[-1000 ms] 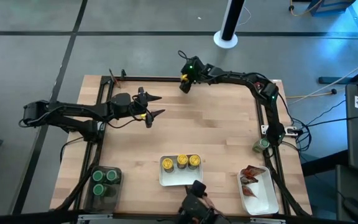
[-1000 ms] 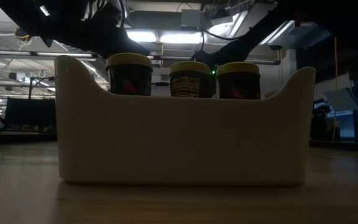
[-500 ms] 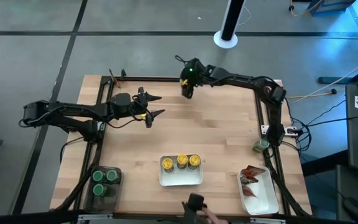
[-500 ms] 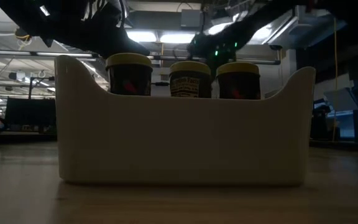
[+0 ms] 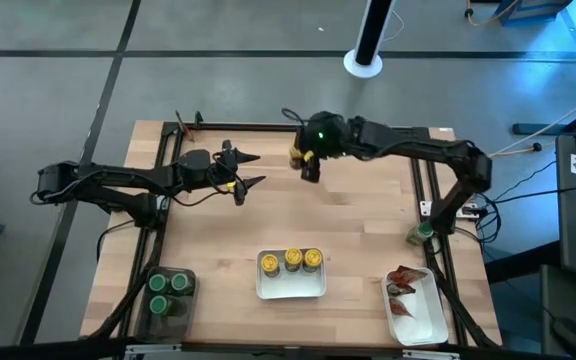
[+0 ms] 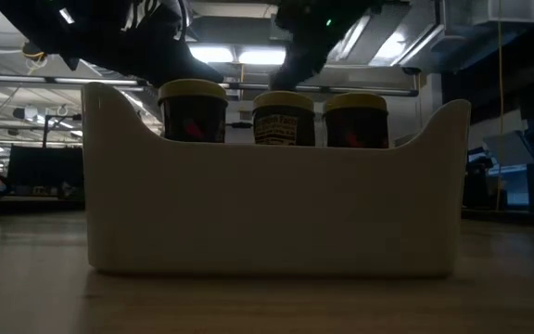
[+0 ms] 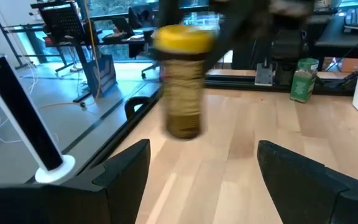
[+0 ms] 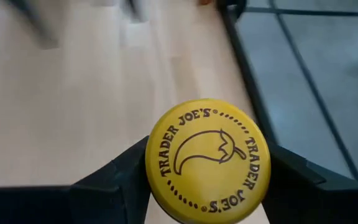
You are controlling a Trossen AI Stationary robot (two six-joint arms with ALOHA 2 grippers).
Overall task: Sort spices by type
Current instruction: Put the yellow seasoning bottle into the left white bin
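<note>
A spice jar with a yellow cap (image 7: 182,81) hangs in the air over the far middle of the table, with my right gripper (image 5: 307,163) shut on it. My left gripper (image 5: 247,171) waits open at the far left, pointing toward that jar, nothing between its fingers (image 7: 126,165). Three yellow-capped jars (image 5: 292,260) stand in the white tray (image 5: 290,286) near the front. Green-capped jars (image 5: 166,287) stand in the dark bin (image 5: 168,308) at the front left. Red-orange packets (image 5: 403,281) lie in the white tray (image 5: 423,320) at the front right. My right gripper pinches the jar's body just below the yellow cap (image 8: 207,160) between its two fingers (image 8: 114,180), one on each side. The fingers come from above, slanting down. The jar hangs below them about upright, lifted clear of the table.
One green-capped jar (image 5: 423,233) stands alone at the table's right edge, also seen far off (image 7: 304,79). A black frame rail (image 5: 268,127) runs along the far edge. Bare wood lies between the arms and the front trays.
My right gripper has risen and gone from the far edge toward the table's middle, carrying the yellow-capped jar clear of the table. A person's hand at the near edge has drawn back out of view.
</note>
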